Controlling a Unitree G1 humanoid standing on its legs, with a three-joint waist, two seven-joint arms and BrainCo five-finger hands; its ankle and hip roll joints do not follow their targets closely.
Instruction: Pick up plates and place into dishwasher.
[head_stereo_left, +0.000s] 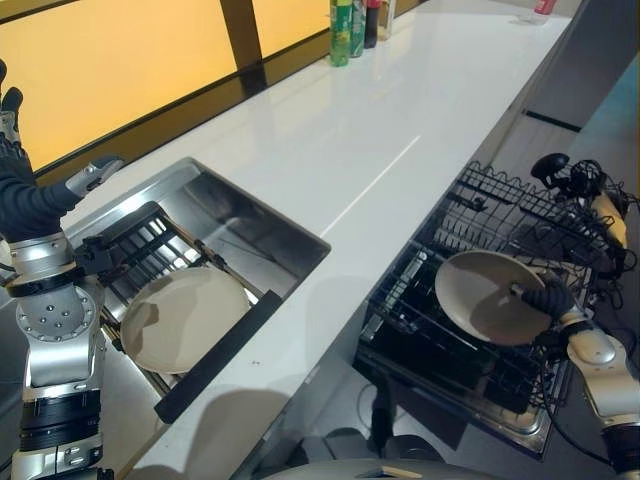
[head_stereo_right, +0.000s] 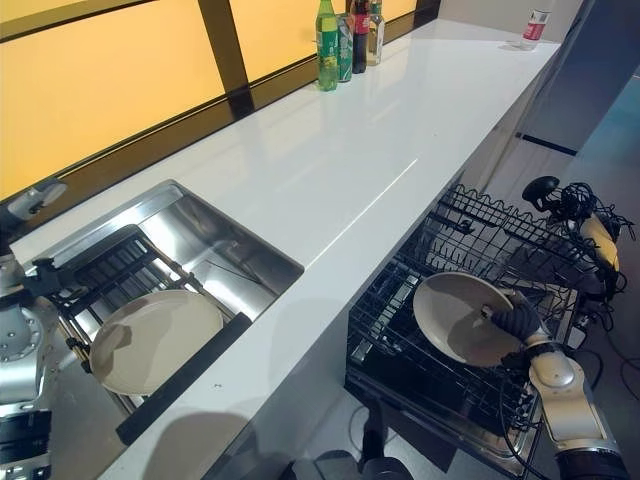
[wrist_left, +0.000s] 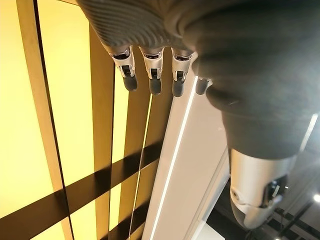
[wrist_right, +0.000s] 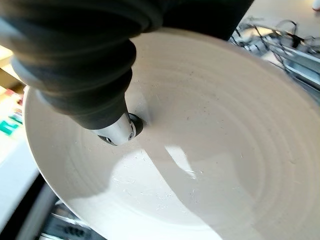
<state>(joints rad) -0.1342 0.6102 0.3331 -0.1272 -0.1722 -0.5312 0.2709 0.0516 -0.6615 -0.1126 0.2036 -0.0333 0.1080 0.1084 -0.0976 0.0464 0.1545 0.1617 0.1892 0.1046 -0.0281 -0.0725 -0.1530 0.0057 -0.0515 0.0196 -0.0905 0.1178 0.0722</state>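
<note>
Left robot hand (head_stereo_left: 12, 105) is raised at the far left above the sink (head_stereo_left: 235, 215), fingers (wrist_left: 152, 80) straight and loose in its wrist view, holding nothing. Just below it a second plate (head_stereo_left: 180, 318) lies flat on the dark rack (head_stereo_left: 140, 245) in the sink, waiting. White worktop (head_stereo_left: 370, 140) runs between sink and dishwasher; bottles (head_stereo_right: 340, 40) stand at its far end.

Right side: right robot hand (head_stereo_left: 552, 300) pinches the rim of a beige plate (head_stereo_left: 488, 295), held tilted over the open dishwasher rack (head_stereo_left: 470, 350).

Step in hand looks like slotting this plate. To do it well: turn the plate nearer upright, line its edge with a gap between the tines, lower slowly, let go only once it sits; a tilted drop could clatter flat onto the wires.

The eye views show plate against rack; the right wrist view shows the thumb (wrist_right: 117, 132) pressing the plate's face.
</note>
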